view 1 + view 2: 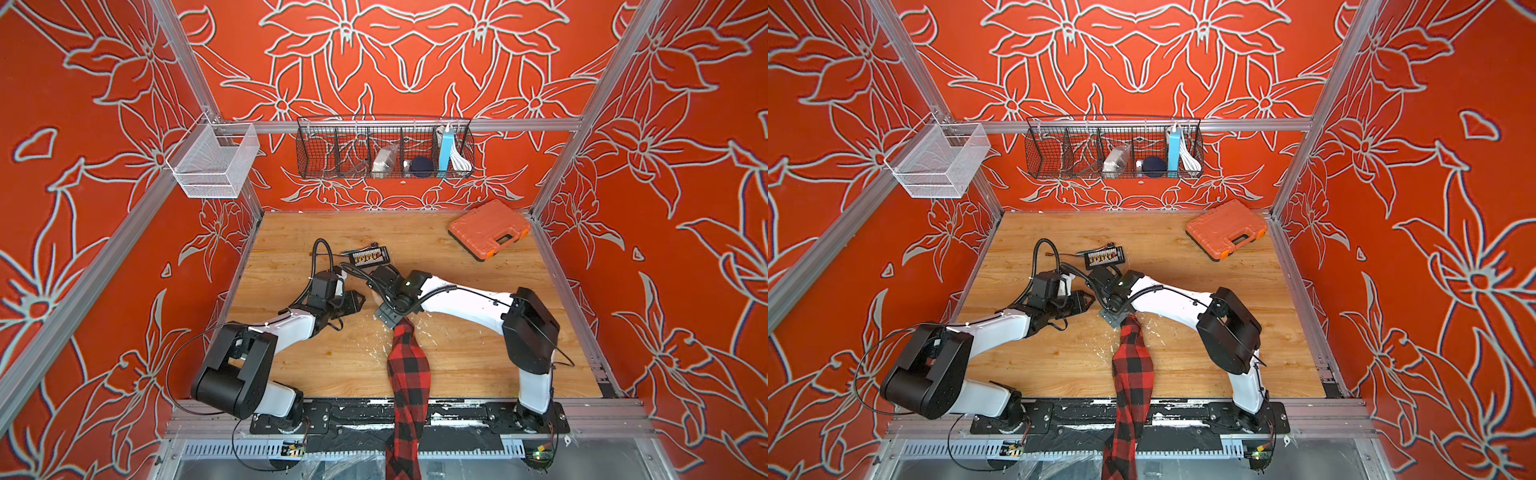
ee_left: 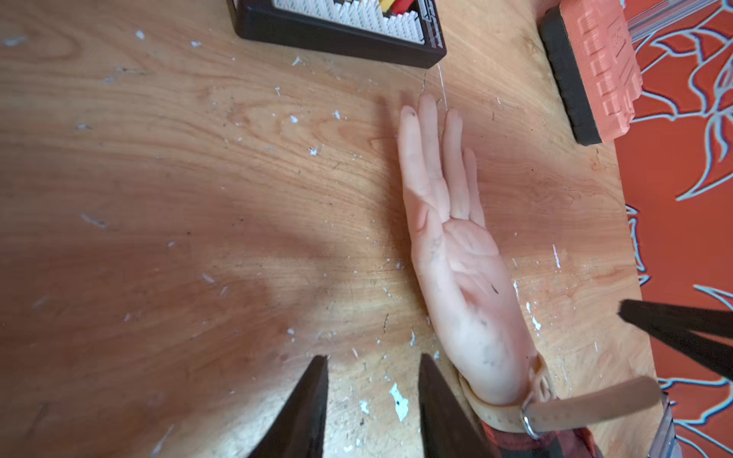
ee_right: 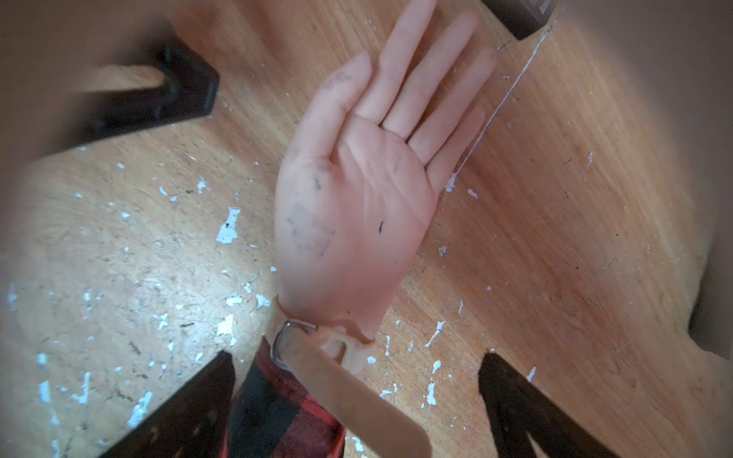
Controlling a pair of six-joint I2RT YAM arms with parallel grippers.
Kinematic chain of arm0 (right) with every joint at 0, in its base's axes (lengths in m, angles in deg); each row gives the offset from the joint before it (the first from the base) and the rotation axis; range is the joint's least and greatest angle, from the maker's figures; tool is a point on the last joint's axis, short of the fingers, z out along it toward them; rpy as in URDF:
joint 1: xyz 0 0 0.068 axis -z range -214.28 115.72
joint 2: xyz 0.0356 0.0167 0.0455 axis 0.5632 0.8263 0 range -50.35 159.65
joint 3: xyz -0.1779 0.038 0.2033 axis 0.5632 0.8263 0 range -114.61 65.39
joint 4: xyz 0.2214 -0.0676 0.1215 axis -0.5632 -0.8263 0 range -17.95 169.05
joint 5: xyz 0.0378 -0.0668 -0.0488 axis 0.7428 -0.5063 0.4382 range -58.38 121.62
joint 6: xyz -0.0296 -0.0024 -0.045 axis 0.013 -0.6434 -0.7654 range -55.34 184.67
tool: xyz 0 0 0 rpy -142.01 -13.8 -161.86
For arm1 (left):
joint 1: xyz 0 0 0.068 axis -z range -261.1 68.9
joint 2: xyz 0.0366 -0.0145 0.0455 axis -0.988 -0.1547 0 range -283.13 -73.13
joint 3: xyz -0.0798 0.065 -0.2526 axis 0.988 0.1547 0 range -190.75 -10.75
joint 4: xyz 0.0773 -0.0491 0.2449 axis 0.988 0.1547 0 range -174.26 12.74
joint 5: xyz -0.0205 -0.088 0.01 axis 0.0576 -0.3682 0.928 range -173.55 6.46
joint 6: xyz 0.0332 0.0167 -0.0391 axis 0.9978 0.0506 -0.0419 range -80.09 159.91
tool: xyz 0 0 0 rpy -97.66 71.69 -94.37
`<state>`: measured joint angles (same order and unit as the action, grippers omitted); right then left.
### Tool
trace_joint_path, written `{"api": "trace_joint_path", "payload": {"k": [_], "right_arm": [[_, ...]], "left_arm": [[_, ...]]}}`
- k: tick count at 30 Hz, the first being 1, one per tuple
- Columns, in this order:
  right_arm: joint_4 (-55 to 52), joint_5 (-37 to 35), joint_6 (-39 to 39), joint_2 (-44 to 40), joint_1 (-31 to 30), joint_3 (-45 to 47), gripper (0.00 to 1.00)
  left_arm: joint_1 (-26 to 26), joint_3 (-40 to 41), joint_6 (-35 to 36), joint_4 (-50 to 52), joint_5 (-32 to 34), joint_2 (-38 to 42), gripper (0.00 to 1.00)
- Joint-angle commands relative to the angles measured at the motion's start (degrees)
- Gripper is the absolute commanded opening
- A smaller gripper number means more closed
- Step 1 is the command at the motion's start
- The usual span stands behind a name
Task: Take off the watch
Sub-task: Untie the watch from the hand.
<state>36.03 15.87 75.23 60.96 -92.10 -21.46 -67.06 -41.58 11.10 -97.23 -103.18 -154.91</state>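
Two grippers on this, neither holding anything. The watch is buckled round the wrist of a dummy hand lying palm up on the counter, right where the plaid sleeve starts. The right gripper is spread wide with the strap tail sticking up between its fingers, not touching either one. The left gripper is partly apart over bare wood, with the watch just beside its finger on the right arm's side.

My read is we're at the unbuckling step: the tail looks free of its keeper loop, but the buckle isn't undone yet. Next up, pinch that tail and pull it back so the pin pops out.

Writing: there's a print along the edge of the bit case, too blurry to read.
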Motion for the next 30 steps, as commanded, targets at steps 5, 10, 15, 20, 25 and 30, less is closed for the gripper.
{"api": "trace_joint_path", "payload": {"k": [5, 10, 15, 20, 25, 30], "right_arm": [[-3.01, -7.22, -0.99, 2.94, -0.63, -2.62, 0.98], [-3.34, -10.57, -1.44, 2.4, -0.67, -2.57, 0.98], [-2.44, -12.8, -2.14, 0.81, -0.46, -1.69, 0.98], [-2.37, -13.84, -2.9, 0.41, 0.5, -1.28, 0.98], [-1.56, -14.2, -3.67, -1.19, 1.86, -0.1, 0.98], [-1.53, -15.1, -4.36, -2.54, 3.01, 0.52, 0.98]], "left_arm": [[-0.86, 0.42, -1.25, -1.52, -1.76, 1.31, 0.38], [-0.86, 0.46, -1.59, -1.77, -2.09, 1.25, 0.38], [-0.86, 0.35, -1.77, -2.04, -2.5, 0.89, 0.38], [-0.86, 0.16, -1.82, -1.97, -2.86, 0.52, 0.38], [-0.86, 0.09, -1.71, -1.76, -2.82, 0.61, 0.38], [-0.86, -0.42, -1.81, -1.69, -3.04, 0.23, 0.38]]}}
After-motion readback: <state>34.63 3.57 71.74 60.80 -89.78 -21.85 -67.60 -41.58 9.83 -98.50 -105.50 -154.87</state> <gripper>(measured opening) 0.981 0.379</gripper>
